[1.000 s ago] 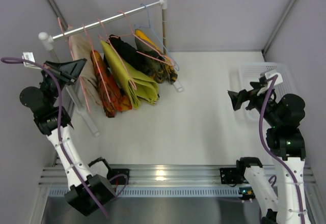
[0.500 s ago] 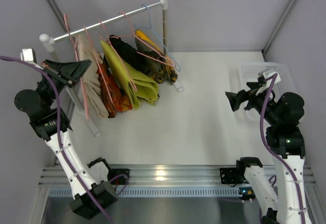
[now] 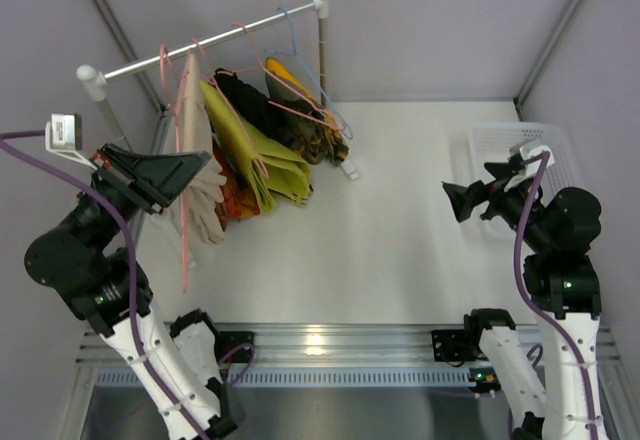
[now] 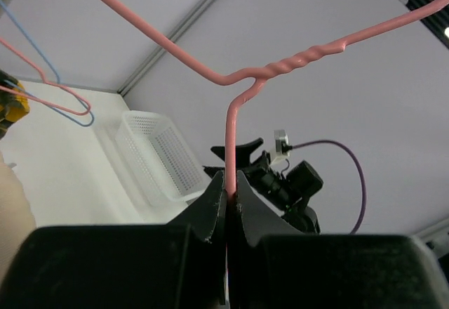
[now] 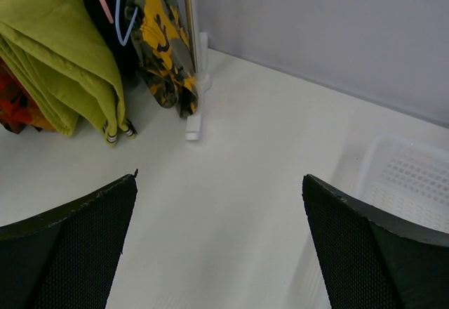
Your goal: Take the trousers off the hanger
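Pinched shut on the wire of the pink hanger (image 3: 185, 255), the left gripper (image 3: 204, 162) sits at nine o'clock in the overhead view. The beige trousers (image 3: 204, 198) droop from that hanger just beside its tip, touching the orange-red trousers (image 3: 237, 196), which hang under the rail (image 3: 210, 38) at eleven. The right gripper (image 3: 450, 202) hangs spread and empty at three, near the basket (image 3: 492, 140).

From the left wrist, both fingers (image 4: 210, 204) clamp the thin wire below its twisted neck, with no gap showing.

From the right wrist, the fingers (image 5: 77, 239) stand wide apart with only bare table between them; green cloth (image 5: 63, 56) lies at ten.

The risk, as I judge it: the wire could swivel in so narrow a pinch, or the beige cloth could snag its neighbour and drag it askew. Whether the hook is clear of the rail I cannot tell.
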`<control>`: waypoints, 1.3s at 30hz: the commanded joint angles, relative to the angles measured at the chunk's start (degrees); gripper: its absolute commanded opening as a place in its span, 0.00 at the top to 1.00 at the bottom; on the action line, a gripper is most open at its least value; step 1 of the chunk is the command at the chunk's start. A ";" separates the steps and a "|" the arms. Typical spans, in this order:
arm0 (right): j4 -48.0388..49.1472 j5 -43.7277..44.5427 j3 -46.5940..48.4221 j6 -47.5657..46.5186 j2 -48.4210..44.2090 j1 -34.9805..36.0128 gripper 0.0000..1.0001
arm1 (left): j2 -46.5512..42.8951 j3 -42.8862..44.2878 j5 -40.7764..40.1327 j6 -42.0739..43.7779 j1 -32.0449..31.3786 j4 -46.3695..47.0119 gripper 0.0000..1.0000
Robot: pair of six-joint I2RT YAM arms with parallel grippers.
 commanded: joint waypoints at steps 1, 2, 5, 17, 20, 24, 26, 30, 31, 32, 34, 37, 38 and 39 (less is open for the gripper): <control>1.35 -1.06 3.23 -0.13 -0.86 -0.96 0.01 | -2.27 4.80 0.84 1.40 -1.13 3.41 1.00; 1.17 -1.06 3.32 -0.14 -1.04 -0.96 0.01 | -2.97 5.24 1.01 1.22 -1.65 3.68 1.00; 1.26 -1.32 3.32 0.04 -1.39 -0.96 0.01 | -3.59 7.61 0.40 -0.09 -2.54 4.82 1.00; 1.79 -0.62 2.96 1.45 -3.33 -0.96 0.01 | 2.90 10.07 -10.41 -21.01 1.49 31.70 1.00; 1.70 -0.36 2.70 1.80 -3.24 -0.96 0.01 | 4.83 12.00 -10.50 -25.14 4.65 35.93 1.00; 2.22 -0.01 2.26 2.33 -2.54 -0.96 0.00 | 6.60 14.73 -8.84 -24.46 7.57 27.99 1.00; 2.66 0.08 2.00 4.60 -2.19 -0.96 0.01 | 7.04 15.70 -7.78 -18.60 7.83 20.15 1.00; 3.63 -0.27 1.65 6.19 -0.78 -0.96 0.01 | 7.74 17.73 -6.28 -3.91 7.66 -5.85 1.00; 3.89 -0.97 1.30 6.45 -0.52 -0.96 0.00 | 7.74 17.47 -6.46 -1.44 7.57 -14.08 1.00; 4.15 -1.41 1.21 7.07 -0.25 -0.96 0.01 | 7.74 17.20 -6.72 2.67 7.57 -17.29 1.00; 4.86 -3.07 1.03 8.03 0.80 -0.88 0.00 | 7.83 15.80 -7.95 4.99 7.57 -21.00 1.00; 5.12 -3.53 1.65 8.65 2.56 -0.26 0.00 | 7.83 15.62 -8.22 7.45 7.57 -23.83 1.00; 5.21 -3.17 1.82 8.57 2.82 0.26 0.00 | 7.57 15.88 -7.95 8.07 7.57 -24.09 1.00; 5.39 -3.00 1.82 8.13 3.26 0.53 0.00 | 7.13 15.97 -7.86 8.60 7.57 -25.23 1.00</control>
